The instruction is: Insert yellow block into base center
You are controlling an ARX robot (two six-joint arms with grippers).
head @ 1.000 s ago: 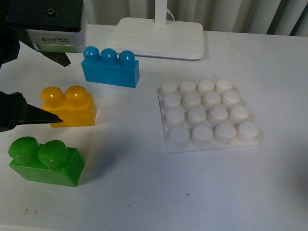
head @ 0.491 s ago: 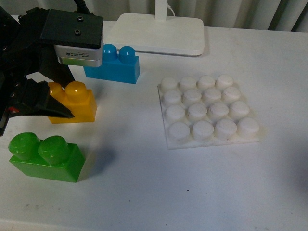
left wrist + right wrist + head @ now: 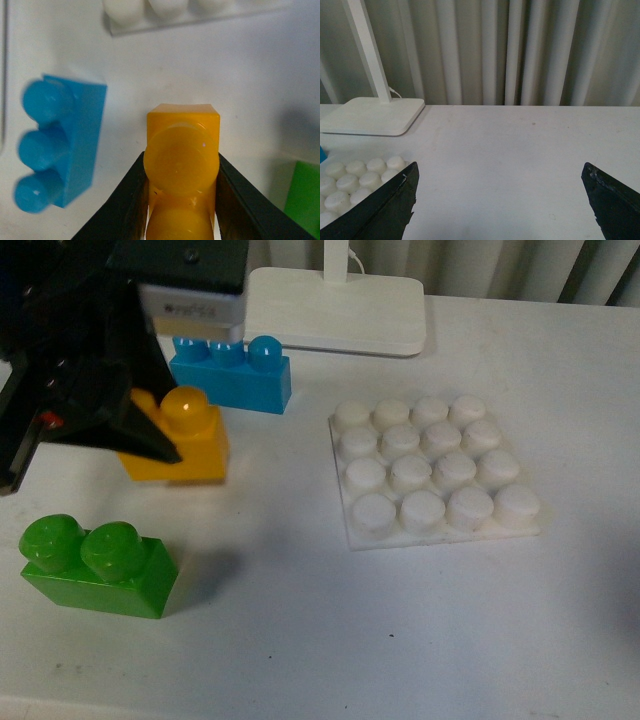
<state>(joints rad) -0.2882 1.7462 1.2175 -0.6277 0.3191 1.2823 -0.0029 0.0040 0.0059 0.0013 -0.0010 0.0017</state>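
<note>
The yellow block is an orange-yellow two-stud brick, held between the black fingers of my left gripper at the table's left. In the left wrist view the jaws press both sides of the yellow block, which looks raised a little off the table. The base, a white square plate with a 4x4 grid of studs, lies to the right of the block, apart from it; its edge shows in the left wrist view. My right gripper is open and empty above bare table, with the base beside one finger.
A blue three-stud brick lies just behind the yellow block. A green two-stud brick sits near the front left. A white lamp stand plate is at the back. Curtains hang behind the table.
My left gripper has closed on the yellow block and carried it a little right and up from its resting spot. The other bricks and base have not moved.
</note>
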